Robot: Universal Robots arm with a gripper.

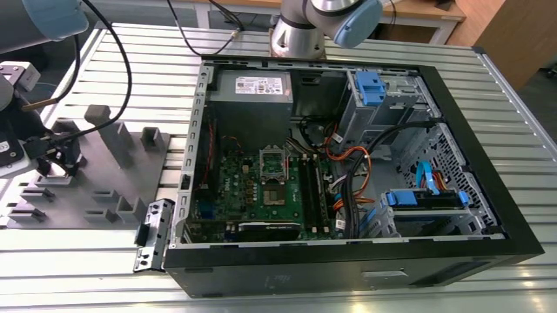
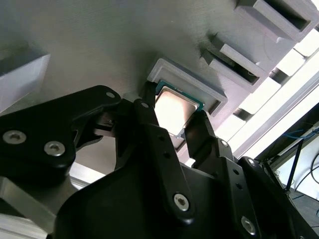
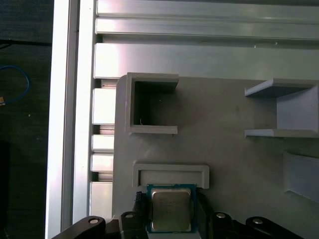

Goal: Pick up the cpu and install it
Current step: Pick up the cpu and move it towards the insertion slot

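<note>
Gripper (image 2: 174, 112): its black fingers (image 2: 155, 137) sit narrow, pressed against two opposite edges of the cpu (image 2: 173, 110). In the exterior view the gripper (image 1: 54, 163) is low at the far left of the frame.
Cpu: a silver-topped square with a green rim, held between the fingertips in both wrist views (image 3: 171, 209), over the fixture plate (image 3: 234, 154).
Fixture plate: matte grey, with raised blocks and slots (a shallow rimmed pocket (image 3: 171, 172) lies just beside the chip).
Tabletop (image 1: 87, 274): ribbed, shiny aluminium slats that carry the plate and the computer case (image 1: 348, 277).
Computer case: black and open on its side, across the exterior view's centre and right, with the green circuit board (image 1: 261, 189) inside.
Room: wooden furniture (image 1: 509, 32) is at the exterior view's upper right, and black cables (image 1: 122, 59) hang at its upper left.
</note>
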